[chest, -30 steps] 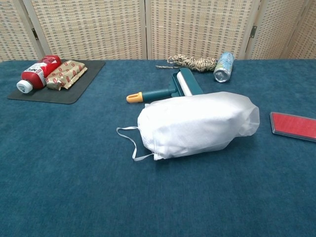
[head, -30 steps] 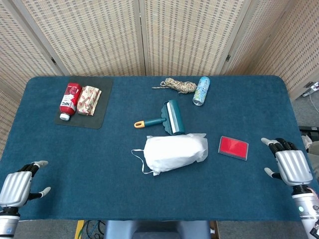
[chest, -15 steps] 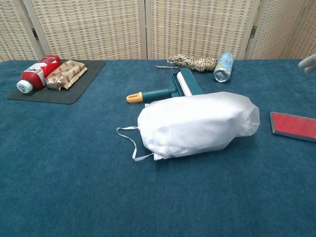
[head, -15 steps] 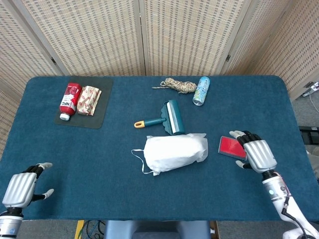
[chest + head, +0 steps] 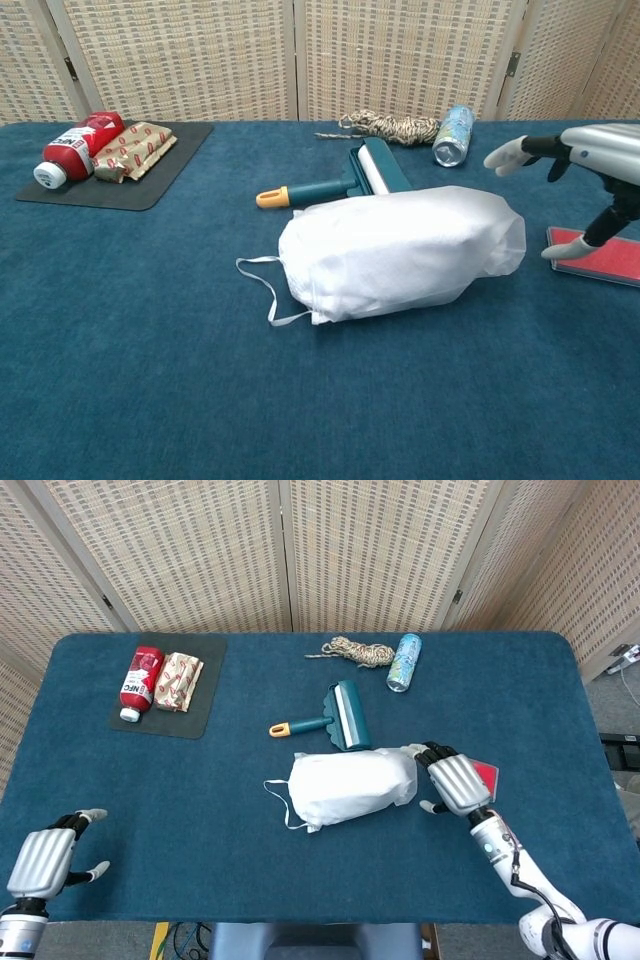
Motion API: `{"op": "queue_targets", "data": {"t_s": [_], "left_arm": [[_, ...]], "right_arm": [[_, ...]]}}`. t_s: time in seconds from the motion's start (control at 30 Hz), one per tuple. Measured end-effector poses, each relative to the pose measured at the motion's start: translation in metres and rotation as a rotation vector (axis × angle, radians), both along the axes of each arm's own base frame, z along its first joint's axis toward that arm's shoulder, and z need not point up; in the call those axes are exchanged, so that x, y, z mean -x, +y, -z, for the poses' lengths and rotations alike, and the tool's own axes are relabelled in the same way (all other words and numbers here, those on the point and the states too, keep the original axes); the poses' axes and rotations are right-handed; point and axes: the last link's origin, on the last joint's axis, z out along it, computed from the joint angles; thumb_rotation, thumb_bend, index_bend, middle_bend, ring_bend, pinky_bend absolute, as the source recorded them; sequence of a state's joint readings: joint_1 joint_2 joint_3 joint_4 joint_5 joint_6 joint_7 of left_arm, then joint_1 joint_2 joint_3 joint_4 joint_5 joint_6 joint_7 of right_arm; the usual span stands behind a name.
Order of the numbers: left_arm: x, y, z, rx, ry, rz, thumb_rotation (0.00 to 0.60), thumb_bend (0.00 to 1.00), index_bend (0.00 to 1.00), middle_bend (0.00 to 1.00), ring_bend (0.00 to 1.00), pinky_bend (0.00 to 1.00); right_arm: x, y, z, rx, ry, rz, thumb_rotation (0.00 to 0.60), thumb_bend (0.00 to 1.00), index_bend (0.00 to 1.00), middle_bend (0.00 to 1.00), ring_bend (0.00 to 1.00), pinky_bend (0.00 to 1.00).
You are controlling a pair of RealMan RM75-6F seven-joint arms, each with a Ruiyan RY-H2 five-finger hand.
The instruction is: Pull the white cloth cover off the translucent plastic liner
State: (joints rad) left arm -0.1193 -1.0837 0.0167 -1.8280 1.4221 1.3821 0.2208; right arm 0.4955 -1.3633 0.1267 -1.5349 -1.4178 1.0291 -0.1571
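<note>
The white cloth cover (image 5: 347, 786) (image 5: 395, 255) lies bulging in the middle of the blue table, its drawstring loop (image 5: 262, 290) trailing left. A translucent plastic liner edge (image 5: 405, 752) peeks out at its right end. My right hand (image 5: 455, 781) (image 5: 585, 165) hovers open just right of that end, fingers spread, not touching the cloth. My left hand (image 5: 45, 853) stays open at the table's front left corner, seen only in the head view.
A teal lint roller (image 5: 342, 715) lies just behind the cloth. A red flat case (image 5: 595, 256) sits under my right hand. Twine (image 5: 359, 651) and a can (image 5: 404, 662) lie further back. A black mat (image 5: 205, 700) with a red bottle and snack pack is back left.
My right hand has swept left from the table's right edge, over the red case, to the cloth's right end. The left hand barely shifted. The cloth has not moved.
</note>
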Motion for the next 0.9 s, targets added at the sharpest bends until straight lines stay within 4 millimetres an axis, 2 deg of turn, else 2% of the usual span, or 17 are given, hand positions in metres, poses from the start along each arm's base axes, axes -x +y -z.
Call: {"op": "queue_targets", "data": {"t_s": [0.3,0.5,0.63,0.83,0.9], "left_arm": [[0.002,0.001,0.002,0.01,-0.003,0.013,0.6,0.05,0.28,0.31,0.32,0.5],[0.001,0.001,0.003,0.014,-0.005,0.015,0.6,0.05,0.28,0.31,0.32,0.51],[0.0,0.001,0.004,0.016,-0.006,0.014,0.6,0.05,0.28,0.31,0.33,0.51],[-0.002,0.002,0.007,0.021,-0.011,0.015,0.6,0.05,0.28,0.31,0.33,0.52],[-0.002,0.002,0.008,0.023,-0.012,0.016,0.6,0.05,0.28,0.31,0.33,0.52]], "right_arm": [[-0.01,-0.016,0.027,-0.052,-0.015,-0.006,0.6,0.0,0.17,0.19,0.14,0.29],[-0.012,-0.022,0.038,-0.071,-0.02,-0.003,0.6,0.0,0.17,0.21,0.14,0.34],[-0.012,-0.024,0.043,-0.08,-0.019,-0.005,0.6,0.0,0.18,0.27,0.19,0.37],[-0.011,-0.027,0.051,-0.1,-0.004,-0.006,0.6,0.0,0.23,0.33,0.26,0.41],[-0.012,-0.028,0.053,-0.104,-0.002,-0.007,0.6,0.03,0.27,0.36,0.29,0.43]]}}
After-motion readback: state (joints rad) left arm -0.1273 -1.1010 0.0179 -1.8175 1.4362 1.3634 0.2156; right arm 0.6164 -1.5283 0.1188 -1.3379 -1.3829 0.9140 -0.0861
